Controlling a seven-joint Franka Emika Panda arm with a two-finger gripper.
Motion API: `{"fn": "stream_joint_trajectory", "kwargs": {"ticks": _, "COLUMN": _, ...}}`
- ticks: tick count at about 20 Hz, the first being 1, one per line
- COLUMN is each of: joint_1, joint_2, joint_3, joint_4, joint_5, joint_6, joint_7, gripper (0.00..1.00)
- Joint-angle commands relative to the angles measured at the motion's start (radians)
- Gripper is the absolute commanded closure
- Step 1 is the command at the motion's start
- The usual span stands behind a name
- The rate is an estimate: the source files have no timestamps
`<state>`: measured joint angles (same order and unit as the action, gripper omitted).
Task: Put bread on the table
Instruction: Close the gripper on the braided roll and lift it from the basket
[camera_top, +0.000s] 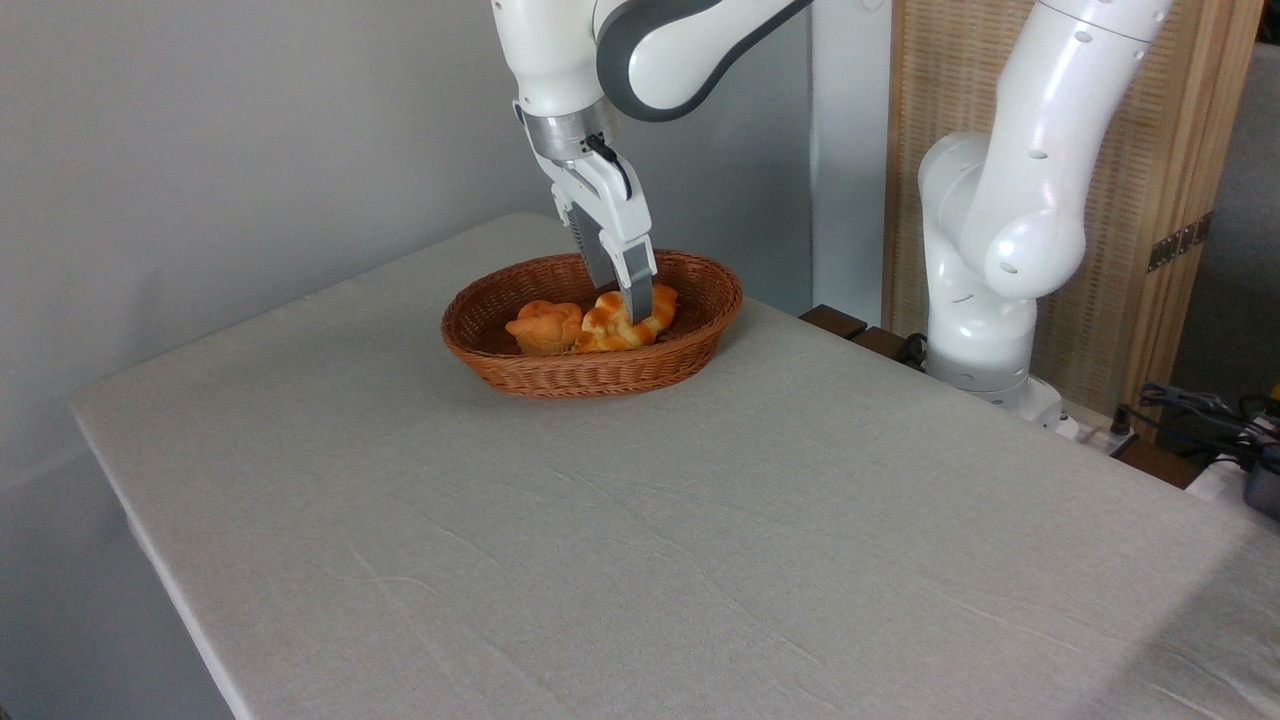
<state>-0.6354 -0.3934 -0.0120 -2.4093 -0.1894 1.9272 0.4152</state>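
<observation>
The bread (655, 308), a braided golden-orange loaf, lies in the right half of a brown wicker basket (600, 375) at the far side of the table (640, 560). My gripper (622, 303) reaches down into the basket and straddles the loaf's middle. The near finger (637, 290) stands in front of the loaf and the far finger drops behind it. The fingers stand apart, and the loaf still rests on the basket floor.
A small round rose-shaped bun (545, 327) sits in the basket just left of the loaf. The arm's white base (975, 330) stands off the table's right edge, with cables (1200, 405) beyond. A grey wall runs behind and to the left.
</observation>
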Motion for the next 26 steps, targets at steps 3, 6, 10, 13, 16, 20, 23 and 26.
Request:
{"fn": "stream_joint_trajectory", "kwargs": {"ticks": 3, "joint_1": -0.013, "joint_2": -0.016, "joint_3": 0.014, "joint_4": -0.053, "joint_5": 0.016, "joint_6": 0.041, "joint_7": -0.007, "gripper": 0.14}}
{"fn": "stream_joint_trajectory", "kwargs": {"ticks": 6, "joint_1": -0.004, "joint_2": -0.015, "joint_3": 0.015, "joint_4": -0.051, "joint_5": 0.016, "joint_6": 0.045, "joint_7": -0.009, "gripper": 0.55}}
{"fn": "stream_joint_trajectory", "kwargs": {"ticks": 10, "joint_1": -0.004, "joint_2": -0.002, "joint_3": 0.015, "joint_4": -0.051, "joint_5": 0.016, "joint_6": 0.079, "joint_7": -0.012, "gripper": 0.81}}
{"fn": "stream_joint_trajectory", "kwargs": {"ticks": 13, "joint_1": -0.003, "joint_2": 0.004, "joint_3": 0.015, "joint_4": -0.053, "joint_5": 0.016, "joint_6": 0.094, "joint_7": -0.012, "gripper": 0.91}}
{"fn": "stream_joint_trajectory", "kwargs": {"ticks": 16, "joint_1": 0.003, "joint_2": 0.010, "joint_3": 0.015, "joint_4": -0.051, "joint_5": 0.014, "joint_6": 0.098, "joint_7": -0.012, "gripper": 0.93}}
{"fn": "stream_joint_trajectory", "kwargs": {"ticks": 20, "joint_1": 0.003, "joint_2": 0.010, "joint_3": 0.015, "joint_4": -0.051, "joint_5": 0.014, "joint_6": 0.098, "joint_7": -0.012, "gripper": 0.94}}
{"fn": "stream_joint_trajectory", "kwargs": {"ticks": 23, "joint_1": 0.003, "joint_2": 0.010, "joint_3": 0.017, "joint_4": -0.051, "joint_5": 0.014, "joint_6": 0.098, "joint_7": -0.010, "gripper": 0.94}}
{"fn": "stream_joint_trajectory", "kwargs": {"ticks": 26, "joint_1": 0.003, "joint_2": 0.008, "joint_3": 0.017, "joint_4": -0.051, "joint_5": 0.014, "joint_6": 0.095, "joint_7": -0.006, "gripper": 0.96}}
